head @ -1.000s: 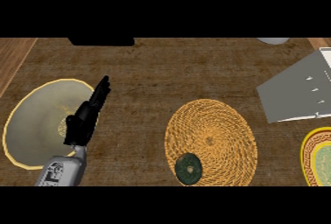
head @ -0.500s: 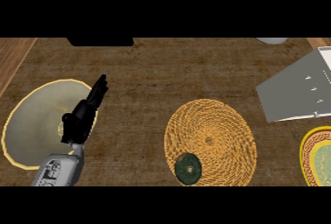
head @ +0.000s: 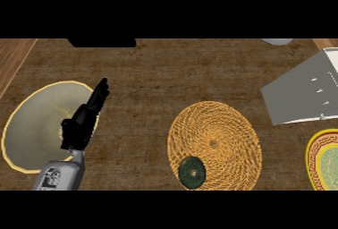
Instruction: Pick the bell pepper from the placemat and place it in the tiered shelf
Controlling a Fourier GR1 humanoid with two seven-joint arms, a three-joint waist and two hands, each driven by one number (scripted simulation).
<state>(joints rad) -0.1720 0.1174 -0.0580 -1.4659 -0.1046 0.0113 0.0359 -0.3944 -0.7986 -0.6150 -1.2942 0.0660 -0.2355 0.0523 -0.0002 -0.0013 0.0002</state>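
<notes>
On the left side of the desk (head: 165, 71), the left hand (head: 82, 123) sits over a pale yellow-rimmed plate (head: 30, 134), fingers straight, holding nothing. The pepper (head: 192, 172) lies at the near edge of the woven placemat (head: 214, 138). The grey shelf (head: 303, 91) is over at the right edge, well apart, with bare desk between. A patterned plate (head: 325, 159) pokes in below it.
</notes>
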